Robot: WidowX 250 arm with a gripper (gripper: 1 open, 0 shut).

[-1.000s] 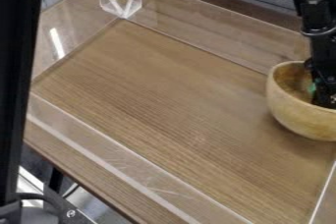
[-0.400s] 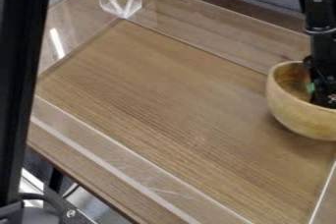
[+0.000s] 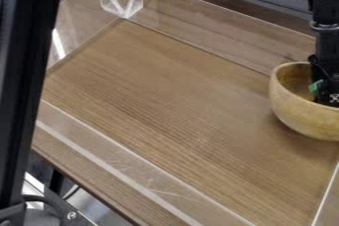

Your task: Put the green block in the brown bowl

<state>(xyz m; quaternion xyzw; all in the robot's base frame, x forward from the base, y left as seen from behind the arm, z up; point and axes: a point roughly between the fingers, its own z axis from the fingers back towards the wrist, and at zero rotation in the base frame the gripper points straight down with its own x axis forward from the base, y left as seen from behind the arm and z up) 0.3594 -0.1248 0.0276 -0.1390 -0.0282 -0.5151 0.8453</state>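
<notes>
The brown bowl (image 3: 286, 109) sits at the right edge of the wooden table. My black gripper (image 3: 324, 81) reaches straight down into it from above, its tips inside the bowl near the far right wall. A small patch of the green block (image 3: 318, 89) shows inside the bowl, right against the gripper's tips. The bowl's rim and the gripper hide the rest of the block. The fingers are too small and dark to show how wide they stand or whether they still touch the block.
A low clear plastic wall (image 3: 199, 34) borders the wooden table (image 3: 159, 101). A clear folded plastic piece (image 3: 119, 0) stands at the back left corner. A dark post (image 3: 20, 91) crosses the left foreground.
The arm has shifted slightly to the right above the bowl. The green patch stays inside the bowl. The dark post at the left takes up a little more of the view.
</notes>
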